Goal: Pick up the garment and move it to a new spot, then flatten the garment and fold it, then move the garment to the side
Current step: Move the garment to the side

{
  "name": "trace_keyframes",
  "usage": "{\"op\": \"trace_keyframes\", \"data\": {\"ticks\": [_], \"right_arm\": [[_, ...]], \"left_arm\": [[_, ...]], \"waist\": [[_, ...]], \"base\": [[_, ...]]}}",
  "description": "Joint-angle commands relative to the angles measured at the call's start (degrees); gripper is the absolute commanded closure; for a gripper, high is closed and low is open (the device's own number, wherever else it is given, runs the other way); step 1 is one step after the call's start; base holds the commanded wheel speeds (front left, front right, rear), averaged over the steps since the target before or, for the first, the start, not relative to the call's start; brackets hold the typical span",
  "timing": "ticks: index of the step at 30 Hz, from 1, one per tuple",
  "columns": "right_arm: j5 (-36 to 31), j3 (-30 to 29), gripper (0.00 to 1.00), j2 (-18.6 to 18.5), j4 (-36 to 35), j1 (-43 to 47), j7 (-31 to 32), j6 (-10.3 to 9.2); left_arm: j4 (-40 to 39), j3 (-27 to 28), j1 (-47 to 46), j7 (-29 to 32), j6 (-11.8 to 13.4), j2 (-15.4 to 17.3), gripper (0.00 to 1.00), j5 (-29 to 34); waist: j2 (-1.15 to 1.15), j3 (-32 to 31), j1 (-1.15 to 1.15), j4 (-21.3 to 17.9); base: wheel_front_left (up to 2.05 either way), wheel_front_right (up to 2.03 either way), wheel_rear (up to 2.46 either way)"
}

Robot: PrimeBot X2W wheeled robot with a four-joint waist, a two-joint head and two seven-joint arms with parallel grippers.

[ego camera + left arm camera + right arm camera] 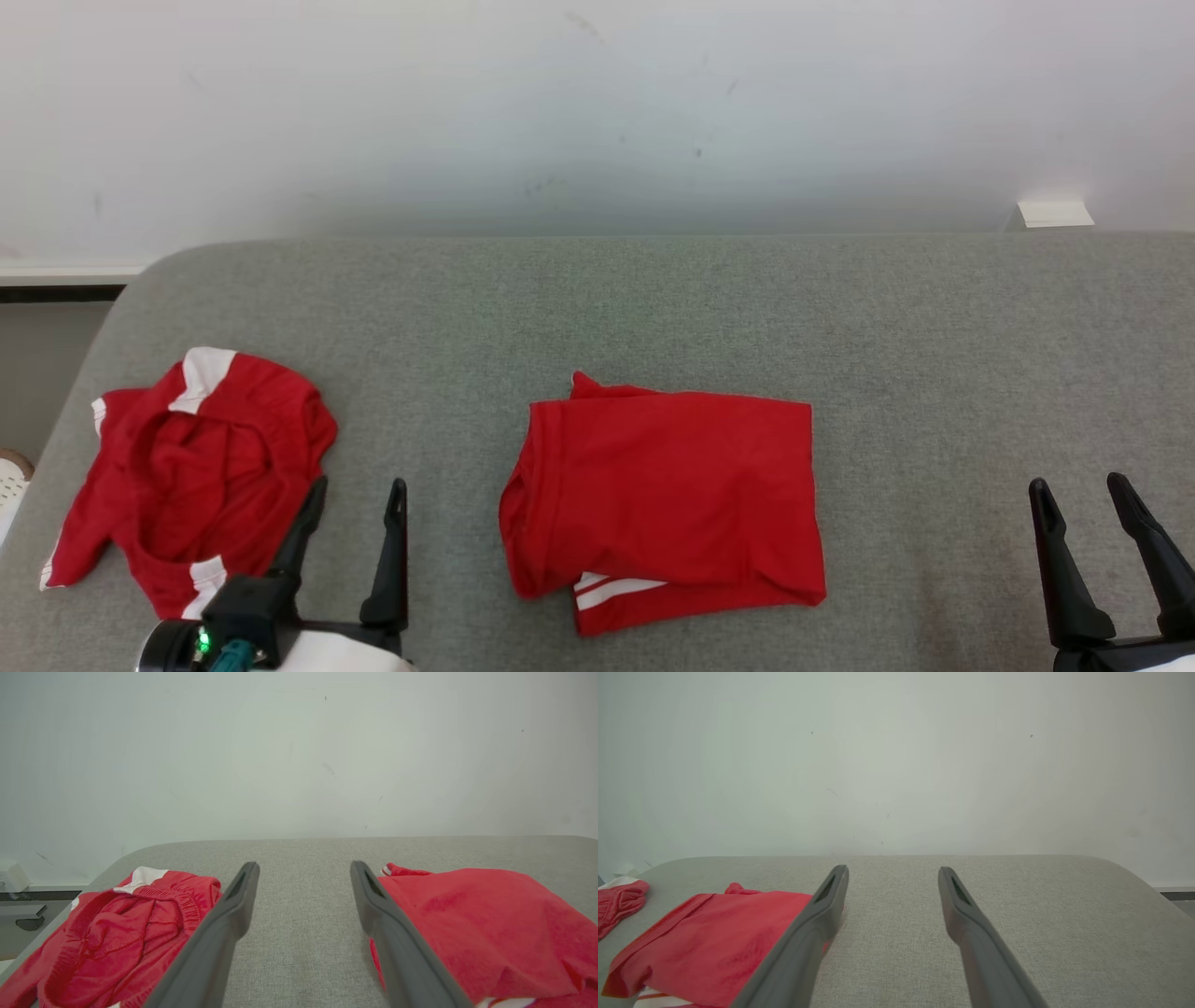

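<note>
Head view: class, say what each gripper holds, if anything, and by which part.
Nothing is held. The left gripper and right gripper stand with jaws open and empty; the folded red garment lies free between them.

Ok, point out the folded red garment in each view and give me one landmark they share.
Head view: folded red garment, lower centre.
Left wrist view: folded red garment, right side, running off the right edge.
Right wrist view: folded red garment, lower left corner.
Shared landmark: the crumpled red garment, lying to its left in all three.
</note>
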Motion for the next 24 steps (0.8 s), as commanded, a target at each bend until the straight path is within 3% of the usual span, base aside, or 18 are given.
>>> {"op": "trace_keyframes", "data": {"ticks": [1, 14, 24], "right_arm": [[-0.29, -0.24, 0.00, -0.02, -0.40, 0.49, 0.10, -0.14], [-0.05, -1.16, 0.00, -0.99, -0.73, -0.81, 0.74, -0.14], [3.22, 3.65, 0.00, -3.79, 7.04, -8.11, 0.25, -0.14]], "left_arm": [[0.18, 0.14, 0.13, -0.22, 0.01, 0.35, 0.00, -0.87], [-0.59, 0.18, -2.00, -0.55, 0.27, 0.19, 0.00, -0.07], [-1.63, -1.07, -9.72, -1.00, -0.69, -2.28, 0.00, 2.81]], "waist": [[0.00, 0.06, 0.01, -0.06], [0.00, 1.95, 0.01, 1.25], [0.00, 9.99, 0.01, 7.04]], "base": [[0.00, 0.00, 0.00], [0.00, 0.00, 0.00], [0.00, 0.00, 0.00]]}}
